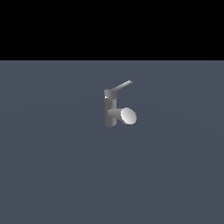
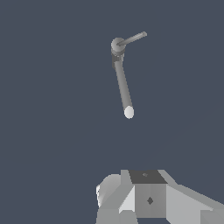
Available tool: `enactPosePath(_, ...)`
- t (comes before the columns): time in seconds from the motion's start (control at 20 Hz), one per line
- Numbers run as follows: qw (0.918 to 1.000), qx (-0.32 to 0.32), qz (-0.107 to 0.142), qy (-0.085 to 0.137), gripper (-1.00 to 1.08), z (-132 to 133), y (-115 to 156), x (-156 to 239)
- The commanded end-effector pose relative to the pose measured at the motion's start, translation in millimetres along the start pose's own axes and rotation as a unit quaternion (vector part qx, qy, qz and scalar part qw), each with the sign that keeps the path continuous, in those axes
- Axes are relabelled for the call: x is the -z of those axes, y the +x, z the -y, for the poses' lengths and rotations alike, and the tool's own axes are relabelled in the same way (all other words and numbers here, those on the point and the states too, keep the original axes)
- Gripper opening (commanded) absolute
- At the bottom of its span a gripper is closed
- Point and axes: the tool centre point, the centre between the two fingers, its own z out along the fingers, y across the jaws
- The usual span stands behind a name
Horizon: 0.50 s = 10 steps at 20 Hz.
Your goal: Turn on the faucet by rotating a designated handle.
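One faucet (image 1: pixel 111 109) in the exterior view, standing upright on a flat blue-grey floor (image 1: pixel 52 166), roughly mid-frame. Grey metallic cylindrical post with a slightly wider cap on top. Long spout, foreshortened in this view, comes off the post partway down, pointing toward the exterior view's right and toward the camera, ending in a pale round face. Handle (image 1: pixel 121 86): thin flat grey lever bar coming off the top cap, running out to the exterior view's right and tilted upward, tip higher than the cap. Lever sits above the spout, both heading to the same side. No arm or gripper visible in this view. Upper band of the frame is plain black.

Wrist view: camera looks down on the faucet (image 2: pixel 122 83) from above. Cap shows as a small round grey disc, the long grey spout running away from below it and finishing in the pale round end. Handle (image 2: pixel 132 38) reads as a slim rod sticking out sideways from the cap, at a clear angle to the spout. Nothing touching it. Same blue-grey floor (image 2: pixel 43 131) all around.

Gripper (image 2: pixel 144 197): only blocky grey and white parts show at the frame edge, well apart from the faucet. Fingertips not visible, so can't tell how far apart they are. Nothing seen held.
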Motion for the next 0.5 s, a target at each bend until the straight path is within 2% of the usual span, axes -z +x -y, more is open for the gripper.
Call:
enactPosePath(0.0, 1.0000, 0.000, 0.000, 0.000, -1.00, 0.0, 0.0, 0.0)
enactPosePath(0.45, 0.9997, -0.024, 0.001, 0.000, -1.00, 6.4, 11.4, -11.4)
